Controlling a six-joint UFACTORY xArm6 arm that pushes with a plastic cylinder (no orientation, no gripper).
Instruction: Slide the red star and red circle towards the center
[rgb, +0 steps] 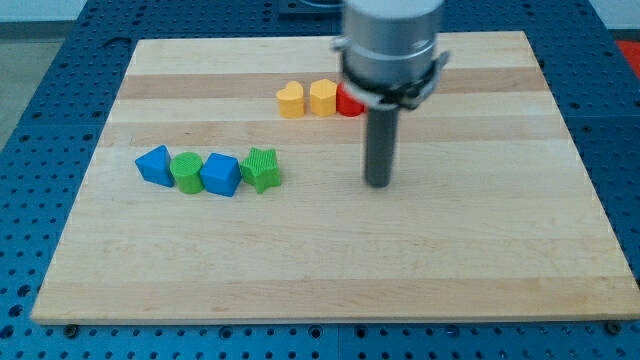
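Observation:
A red block shows at the view's top centre, partly hidden behind the arm, so I cannot tell its shape; it sits right of a yellow hexagon and a yellow heart. I see only this one red block; a second one is hidden or out of sight. My tip rests on the board below and slightly right of the red block, well apart from it.
A row of blocks lies at the view's left: a blue triangle, a green circle, a blue cube and a green star. The wooden board ends in blue pegboard on all sides.

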